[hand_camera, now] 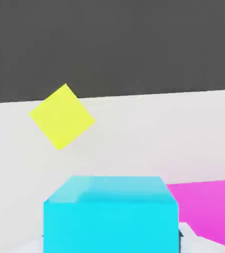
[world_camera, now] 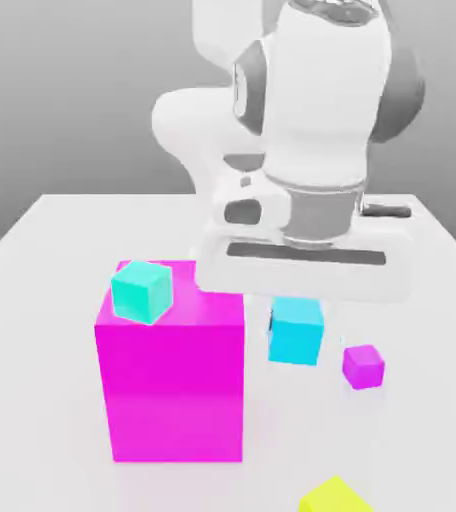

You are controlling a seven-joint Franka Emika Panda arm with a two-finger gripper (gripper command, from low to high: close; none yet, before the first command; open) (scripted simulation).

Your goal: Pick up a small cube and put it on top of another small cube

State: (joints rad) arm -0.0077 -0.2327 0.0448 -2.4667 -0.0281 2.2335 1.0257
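The small sky-blue cube [world_camera: 295, 332] sits just under the white hand, high over the white table [world_camera: 52, 240]. My gripper [world_camera: 296, 316] comes down onto it from above and is shut on its sides. In the hand view the same sky-blue cube [hand_camera: 109, 215] looms very close between the jaws. A greener turquoise small cube [world_camera: 141, 291] rests on top of a large magenta block [world_camera: 172, 385], to the exterior view's left of the gripper. A small magenta cube [world_camera: 363, 365] lies on the table just to the right of the held cube.
A yellow cube [world_camera: 334, 497] lies near the table's front edge and appears again as the yellow cube [hand_camera: 61, 116] in the hand view. The large magenta block [hand_camera: 208, 207] stands close beside the held cube. The robot's white body [world_camera: 312, 110] rises behind.
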